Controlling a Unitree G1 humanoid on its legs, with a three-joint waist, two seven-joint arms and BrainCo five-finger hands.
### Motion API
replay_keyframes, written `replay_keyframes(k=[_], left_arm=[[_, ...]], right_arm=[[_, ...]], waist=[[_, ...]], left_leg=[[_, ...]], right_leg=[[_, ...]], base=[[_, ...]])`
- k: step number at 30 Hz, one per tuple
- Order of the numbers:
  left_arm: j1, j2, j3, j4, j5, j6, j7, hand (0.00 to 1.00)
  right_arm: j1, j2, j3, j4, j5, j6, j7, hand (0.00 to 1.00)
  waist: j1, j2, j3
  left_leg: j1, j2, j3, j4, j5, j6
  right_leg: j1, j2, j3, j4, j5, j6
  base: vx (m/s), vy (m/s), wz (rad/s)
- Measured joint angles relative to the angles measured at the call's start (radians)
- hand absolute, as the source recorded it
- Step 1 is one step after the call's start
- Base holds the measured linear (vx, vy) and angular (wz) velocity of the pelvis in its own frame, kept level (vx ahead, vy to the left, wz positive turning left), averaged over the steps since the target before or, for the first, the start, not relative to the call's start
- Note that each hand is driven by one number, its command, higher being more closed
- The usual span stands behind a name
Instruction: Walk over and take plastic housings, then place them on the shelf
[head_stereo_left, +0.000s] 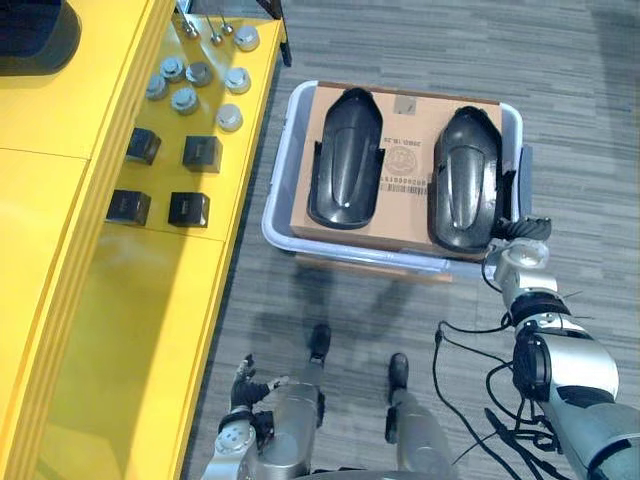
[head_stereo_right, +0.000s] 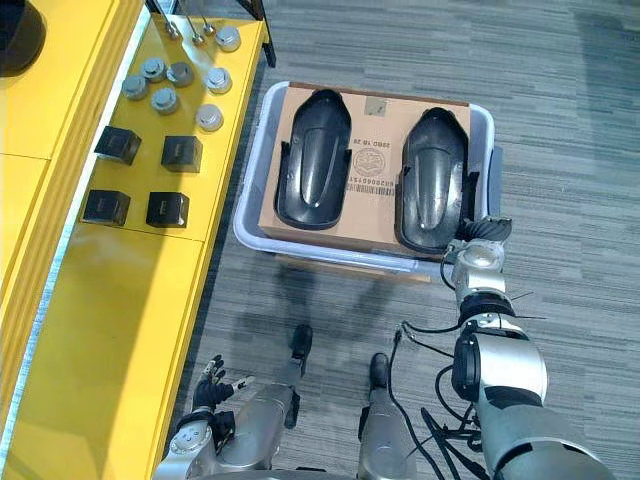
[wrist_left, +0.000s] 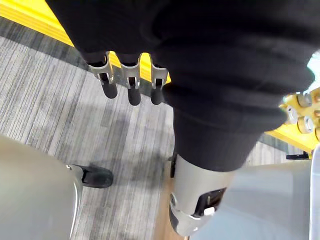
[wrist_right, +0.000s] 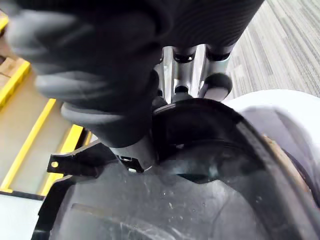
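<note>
Curled fingers (wrist_right: 175, 70) of the right hand (wrist_right: 110, 95) pinch the rim of the glossy black plastic housing (wrist_right: 200, 210) beneath them, seemingly the grasping step. Next, it needs lifting straight up. The left hand (head_stereo_left: 243, 385) hangs slack-fingered.

Right hand's (wrist_right: 185, 70) thumb, blurred against housing (wrist_right: 200, 165)

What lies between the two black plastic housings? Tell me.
A bare strip of the brown cardboard box, bearing a printed label, per both eye views.
</note>
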Motion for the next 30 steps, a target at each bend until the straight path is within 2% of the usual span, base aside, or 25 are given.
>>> replay_keyframes(k=[4,8,14,19,24,30], left_arm=[[0.01,0.0,0.001,-0.039,0.0,0.005,0.0,0.0],[0.048,0.001,0.01,-0.184,0.002,0.009,-0.002,0.0],[0.062,-0.003,0.01,-0.422,0.004,0.007,-0.007,0.0],[0.063,-0.03,0.01,-0.623,0.003,-0.005,0.005,0.0],[0.048,-0.055,-0.003,-0.8,0.003,-0.025,0.034,0.0],[-0.059,-0.057,-0.085,-0.838,-0.013,-0.024,0.067,0.0]], right_arm=[[0.13,0.019,-0.002,-0.249,-0.031,-0.004,-0.011,1.0],[0.262,0.089,-0.022,-0.446,-0.1,-0.003,-0.048,1.0],[0.406,0.152,-0.022,-0.679,-0.226,-0.006,-0.057,1.0],[0.475,0.207,-0.009,-0.827,-0.288,-0.008,-0.065,1.0],[0.517,0.274,0.092,-0.981,-0.354,-0.013,-0.045,1.0],[0.522,0.338,0.222,-1.1,-0.415,-0.044,-0.019,1.0]], waist=[[-0.004,-0.006,-0.003],[-0.027,-0.021,-0.013],[-0.056,-0.048,-0.085],[-0.054,-0.047,-0.137],[-0.055,-0.046,-0.19],[-0.054,-0.048,-0.237]], left_leg=[[0.004,0.0,0.001,0.001,0.0,0.0],[0.044,0.0,0.001,0.0,-0.002,0.004],[0.063,0.007,-0.003,0.0,-0.01,-0.003],[0.078,0.006,-0.006,-0.006,-0.017,-0.01],[0.096,0.004,-0.005,-0.006,-0.028,-0.013],[0.112,0.004,-0.004,-0.006,-0.027,-0.013]], right_leg=[[0.005,-0.001,0.007,-0.001,0.001,0.002],[0.049,-0.002,0.006,-0.013,0.005,0.011],[0.075,0.005,0.001,-0.025,0.004,0.012],[0.092,0.005,-0.01,-0.025,-0.005,0.009],[0.109,0.002,-0.011,-0.024,-0.015,0.007],[0.124,0.001,-0.019,-0.024,-0.016,0.006]], base=[[0.0,0.0,0.0],[0.04,-0.035,-0.01],[0.03,-0.049,0.0],[-0.02,-0.022,0.03],[-0.01,-0.005,0.0],[0.0,-0.008,0.04]])
